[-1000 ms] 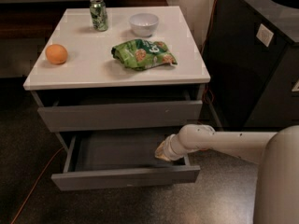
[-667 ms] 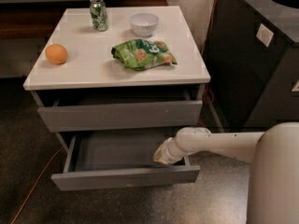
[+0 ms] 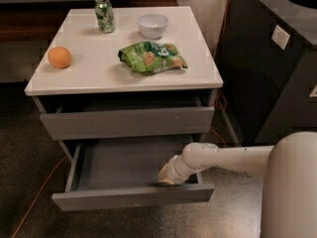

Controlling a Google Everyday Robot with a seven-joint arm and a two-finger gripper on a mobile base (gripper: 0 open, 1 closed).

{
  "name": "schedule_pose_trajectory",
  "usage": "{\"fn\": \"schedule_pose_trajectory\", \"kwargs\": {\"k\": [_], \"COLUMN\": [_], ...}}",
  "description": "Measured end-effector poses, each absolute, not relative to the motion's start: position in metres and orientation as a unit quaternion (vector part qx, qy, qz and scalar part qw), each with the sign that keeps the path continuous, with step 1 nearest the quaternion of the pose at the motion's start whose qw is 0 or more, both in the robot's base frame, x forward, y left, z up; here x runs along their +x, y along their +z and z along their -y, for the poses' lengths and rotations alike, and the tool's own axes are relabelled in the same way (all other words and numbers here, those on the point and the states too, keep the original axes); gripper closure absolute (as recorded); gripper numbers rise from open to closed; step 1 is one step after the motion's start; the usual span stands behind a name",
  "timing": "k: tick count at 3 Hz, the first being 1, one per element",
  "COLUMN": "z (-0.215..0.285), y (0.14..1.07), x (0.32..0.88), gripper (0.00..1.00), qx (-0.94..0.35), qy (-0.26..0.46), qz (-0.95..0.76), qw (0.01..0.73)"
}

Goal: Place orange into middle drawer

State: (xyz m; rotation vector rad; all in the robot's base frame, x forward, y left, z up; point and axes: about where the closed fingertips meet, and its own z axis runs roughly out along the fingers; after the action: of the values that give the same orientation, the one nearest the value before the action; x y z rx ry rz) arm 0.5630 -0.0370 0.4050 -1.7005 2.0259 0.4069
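Dark speckled floor surrounds a white-topped bench (image 3: 89,81) with drawers. The middle drawer (image 3: 124,198) stands pulled out, presumably ready to receive the fruit, and the claw (image 3: 168,176) sits low at its front right inner edge, holding nothing that I can see. How far it is open I cannot tell. The orange (image 3: 59,57) rests on the bench's left side, well apart from the claw.

Tabletop (image 3: 94,76): orange (image 3: 59,57), can (image 3: 104,15), bowl (image 3: 152,25), bag (image 3: 151,57)
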Motion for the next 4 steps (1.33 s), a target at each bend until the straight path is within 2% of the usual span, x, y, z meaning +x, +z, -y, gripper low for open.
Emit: {"fn": "schedule_pose_trajectory", "kwargs": {"k": [4], "z": [-0.014], "y": [0.418], "x": [0.456], "gripper": [1.00], "qx": [-0.643], "qy": [0.222], "qz": [-0.696], "qw": [0.229]}}
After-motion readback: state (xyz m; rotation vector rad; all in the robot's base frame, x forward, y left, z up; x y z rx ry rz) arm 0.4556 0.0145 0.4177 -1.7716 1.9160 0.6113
